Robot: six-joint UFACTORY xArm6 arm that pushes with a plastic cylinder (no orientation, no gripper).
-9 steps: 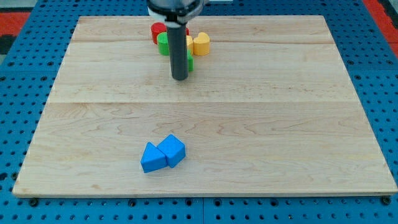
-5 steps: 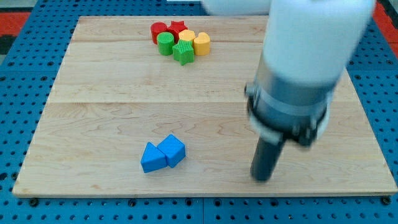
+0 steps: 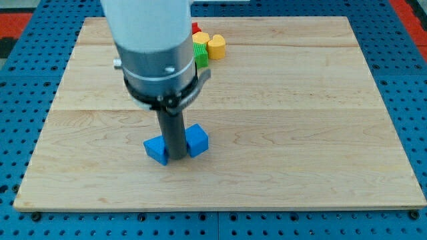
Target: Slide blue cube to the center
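My tip (image 3: 176, 157) stands low on the wooden board (image 3: 300, 133), between two blue blocks. The blue cube (image 3: 197, 140) sits just to the right of the tip in the view, touching the rod. A second blue block (image 3: 155, 149), of a shape I cannot make out, sits just to the left of the tip in the view. The rod hides the inner sides of both blocks. The arm's body covers much of the view's upper left.
A cluster of blocks lies near the view's top: a yellow block (image 3: 215, 46), a green block (image 3: 201, 55) and a red block (image 3: 195, 29), partly hidden behind the arm.
My tip swept from the view's lower right to the left and now stands between the two blue blocks. The blue blocks have parted and shifted slightly upward.
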